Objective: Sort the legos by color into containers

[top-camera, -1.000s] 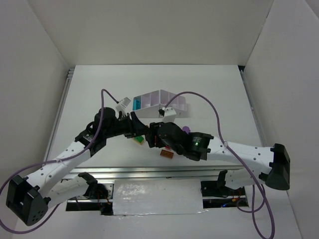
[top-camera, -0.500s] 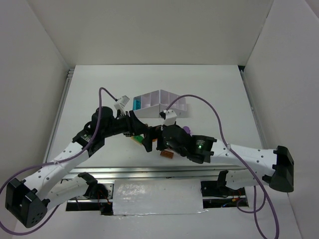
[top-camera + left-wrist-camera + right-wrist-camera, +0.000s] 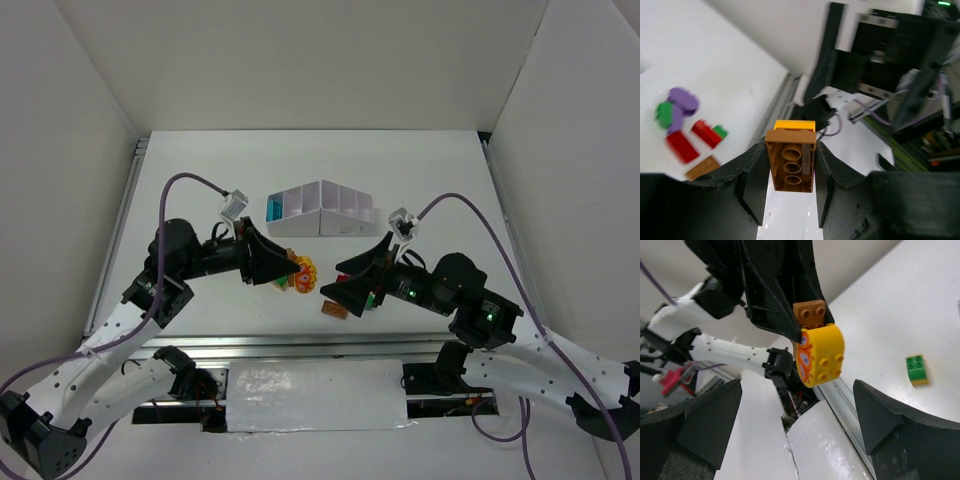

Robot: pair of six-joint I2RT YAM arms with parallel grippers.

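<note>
At the centre of the top view, the left tool (image 3: 280, 268) gripped an orange-brown brick (image 3: 790, 167) joined to a yellow piece (image 3: 821, 354), clear of the table (image 3: 200, 180). The right tool (image 3: 352, 275) gaped empty beside it. The tray (image 3: 335, 224) at upper centre showed only a light blue brick (image 3: 274, 208). Red bricks (image 3: 682, 147) and a purple brick (image 3: 682, 101) lay loose, so most of the sorting seemed undone.

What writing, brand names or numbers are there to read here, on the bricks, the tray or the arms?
None can be read in any view.
Rounded yellow plastic brick, joined to the orange-brown plastic brick in the left gripper: a printed orange picture, no letters.
White divided plastic tray: no markings visible.
</note>
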